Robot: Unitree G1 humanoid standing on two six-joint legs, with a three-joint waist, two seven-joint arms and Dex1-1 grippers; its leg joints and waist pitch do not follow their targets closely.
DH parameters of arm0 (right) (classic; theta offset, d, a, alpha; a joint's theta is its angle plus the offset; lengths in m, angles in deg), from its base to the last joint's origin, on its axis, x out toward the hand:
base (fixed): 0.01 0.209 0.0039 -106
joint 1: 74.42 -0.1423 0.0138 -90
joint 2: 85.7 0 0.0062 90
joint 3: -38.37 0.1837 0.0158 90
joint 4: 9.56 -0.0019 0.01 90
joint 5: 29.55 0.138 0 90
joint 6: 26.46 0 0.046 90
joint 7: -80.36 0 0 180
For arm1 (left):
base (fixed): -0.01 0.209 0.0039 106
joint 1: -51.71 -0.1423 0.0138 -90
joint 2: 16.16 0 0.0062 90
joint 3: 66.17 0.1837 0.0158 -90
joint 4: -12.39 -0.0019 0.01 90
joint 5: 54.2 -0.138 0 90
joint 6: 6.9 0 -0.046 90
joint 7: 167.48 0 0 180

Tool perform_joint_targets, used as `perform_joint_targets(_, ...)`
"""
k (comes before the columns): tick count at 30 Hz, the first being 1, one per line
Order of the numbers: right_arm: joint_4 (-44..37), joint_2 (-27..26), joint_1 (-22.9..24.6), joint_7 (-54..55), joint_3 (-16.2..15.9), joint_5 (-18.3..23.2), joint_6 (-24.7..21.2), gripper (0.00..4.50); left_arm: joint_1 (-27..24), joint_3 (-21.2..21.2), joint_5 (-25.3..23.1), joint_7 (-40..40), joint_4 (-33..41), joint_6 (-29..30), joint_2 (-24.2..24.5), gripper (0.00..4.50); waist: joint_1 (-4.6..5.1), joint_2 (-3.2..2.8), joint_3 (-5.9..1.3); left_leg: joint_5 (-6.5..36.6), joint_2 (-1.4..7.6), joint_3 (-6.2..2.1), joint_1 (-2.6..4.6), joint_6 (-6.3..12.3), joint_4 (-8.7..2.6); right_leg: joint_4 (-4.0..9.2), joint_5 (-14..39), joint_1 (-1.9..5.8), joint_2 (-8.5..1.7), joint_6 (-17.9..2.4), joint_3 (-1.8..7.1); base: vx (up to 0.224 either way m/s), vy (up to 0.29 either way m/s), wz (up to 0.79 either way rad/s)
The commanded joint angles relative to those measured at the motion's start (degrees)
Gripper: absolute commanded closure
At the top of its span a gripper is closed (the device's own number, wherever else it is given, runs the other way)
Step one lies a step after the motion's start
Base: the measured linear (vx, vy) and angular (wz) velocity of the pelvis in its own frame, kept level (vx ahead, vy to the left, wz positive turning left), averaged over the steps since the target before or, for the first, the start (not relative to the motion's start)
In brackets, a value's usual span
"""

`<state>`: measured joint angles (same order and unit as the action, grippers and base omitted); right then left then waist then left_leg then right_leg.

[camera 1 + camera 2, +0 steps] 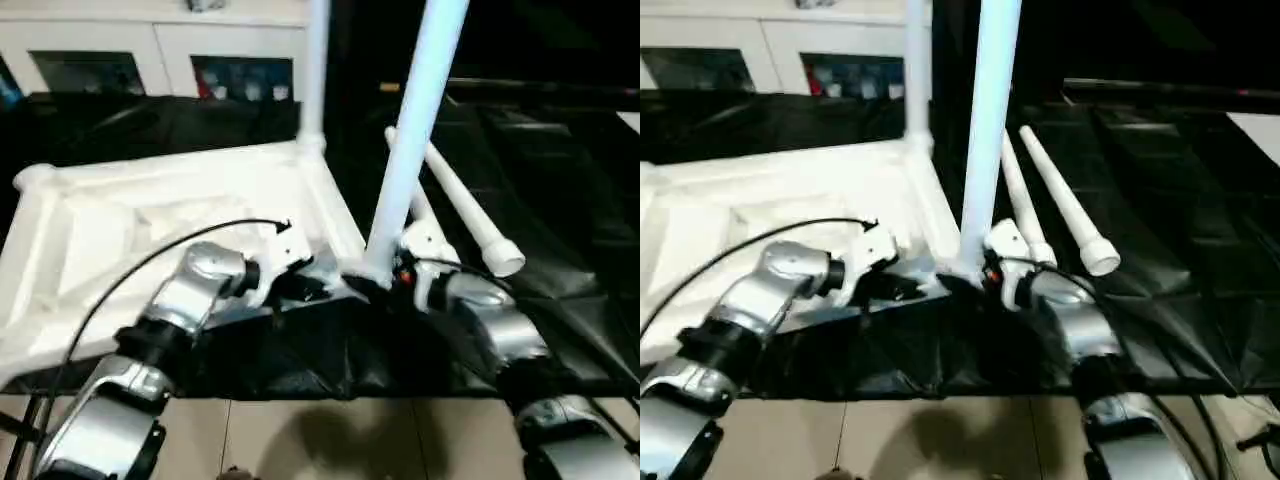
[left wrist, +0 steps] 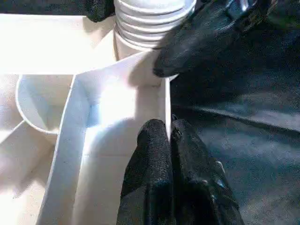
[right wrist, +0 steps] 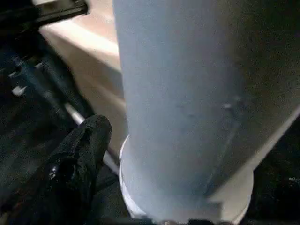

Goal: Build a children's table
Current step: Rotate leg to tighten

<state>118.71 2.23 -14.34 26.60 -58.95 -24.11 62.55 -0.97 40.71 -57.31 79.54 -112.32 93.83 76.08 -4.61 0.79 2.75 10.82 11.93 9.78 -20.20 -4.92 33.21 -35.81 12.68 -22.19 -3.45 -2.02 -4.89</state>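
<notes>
left eye view: the white tabletop (image 1: 150, 230) lies underside up on a counter (image 1: 560, 220) draped in black sheeting. one leg (image 1: 315, 70) stands upright in the far corner socket. a second leg (image 1: 415, 140) rises from the near right corner, leaning slightly, with the right gripper (image 1: 385, 280) at its base. the left gripper (image 1: 300, 275) sits at the tabletop's near edge, just beside that corner. a white cabinet (image 1: 160, 50) with glass doors stands behind.

right eye view: two loose legs (image 1: 1065, 205) lie side by side on the black sheeting, to the right of the tabletop.

left wrist view: the left gripper is clenched on the thin rim of the tabletop, one black finger (image 2: 150, 164) on each side of it. the ribbed foot of the leg sits in the corner beyond.

right wrist view: the leg's wide end meets the corner, with one black finger (image 3: 77, 168) beside it; i cannot tell whether the right gripper is clenched on it.
</notes>
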Motion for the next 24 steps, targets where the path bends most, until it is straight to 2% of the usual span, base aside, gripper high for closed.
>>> perform_joint_targets(1,-2.4,0.9,0.3,-5.6,-3.0,0.7,-0.2,0.55,0.1,2.1,2.0,3.3,2.6,-1.5,-0.7,4.50,0.10,0.13,-3.42,5.6,1.89,-0.08,0.06,5.38,-3.19,3.79,-1.6,3.44,-4.95,-14.3,3.56,0.000,0.000,0.00)
perform_joint_targets(2,-3.1,2.4,0.6,-9.2,-3.3,0.7,-0.4,0.55,-0.2,2.2,2.0,4.8,2.8,-2.2,0.1,4.50,-0.21,-0.04,-3.41,5.8,1.91,-0.08,0.06,5.23,-3.19,3.82,-0.8,3.41,-4.97,-14.1,3.56,0.000,0.000,0.00)
perform_joint_targets(3,-3.8,3.8,0.8,-12.2,-3.7,0.9,-0.5,0.55,-0.7,2.4,2.1,6.3,3.1,-2.9,1.0,4.50,-0.48,0.03,-3.45,5.9,1.95,-0.10,0.05,5.21,-3.15,3.81,-0.7,3.52,-4.92,-13.7,3.51,0.000,0.000,0.00)
perform_joint_targets(4,-4.0,4.5,0.8,-13.5,-3.8,1.1,-0.7,0.80,-0.9,2.4,2.3,7.2,3.4,-3.1,1.5,4.50,-0.62,0.07,-3.49,5.4,1.91,-0.03,-0.04,5.51,-3.07,3.67,-1.6,3.48,-4.85,-13.7,3.54,0.000,0.000,0.00)
perform_joint_targets(6,-4.8,5.3,0.5,-15.5,-4.0,1.8,-1.7,0.87,-1.2,2.6,2.4,8.4,3.7,-3.6,2.3,4.50,-0.66,0.33,-3.48,4.6,1.92,-0.09,-0.11,5.87,-3.10,3.55,-2.1,3.46,-4.81,-13.6,3.44,0.000,0.000,0.00)
perform_joint_targets(8,-5.2,5.8,0.3,-16.6,-4.3,2.0,-2.0,0.92,-1.3,2.7,2.5,9.3,3.8,-3.7,2.8,4.50,-0.70,0.30,-3.47,4.8,1.98,-0.07,0.02,5.62,-3.10,3.64,-1.1,3.30,-4.91,-13.6,3.42,0.000,0.000,0.00)
perform_joint_targets(12,-6.0,6.2,0.1,-18.9,-5.3,2.1,-2.4,1.33,-1.4,3.1,2.3,11.2,3.8,-4.4,3.6,4.50,-0.72,0.23,-3.45,5.1,1.94,-0.10,-0.04,5.14,-3.13,3.72,0.0,3.31,-4.93,-13.4,3.44,0.000,0.000,0.00)
perform_joint_targets(17,-6.6,6.2,1.2,-20.3,-6.2,2.0,-3.2,1.64,-0.8,3.5,2.1,11.3,2.5,-4.9,3.3,4.50,-0.91,0.16,-3.55,4.7,1.93,-0.14,-0.01,4.98,-3.07,3.57,-1.0,3.33,-4.90,-13.5,3.41,0.000,0.000,0.00)
perform_joint_targets(22,-6.7,2.8,3.1,-13.9,-3.9,3.0,-5.2,1.71,-0.3,2.7,1.8,7.8,2.0,-3.5,1.4,4.50,-1.18,0.22,-3.48,5.1,1.96,-0.16,0.06,4.62,-3.14,3.68,-0.3,3.25,-4.96,-13.3,3.43,0.000,0.000,0.00)
perform_joint_targets(24,-5.1,-0.2,3.5,-4.9,-2.3,1.4,-5.1,1.72,0.5,2.0,1.2,3.8,1.4,-1.5,-0.6,4.50,-0.83,0.37,-3.23,7.0,1.82,-0.25,0.15,3.04,-3.41,4.22,4.2,3.16,-5.15,-12.5,3.46,0.000,0.000,0.00)
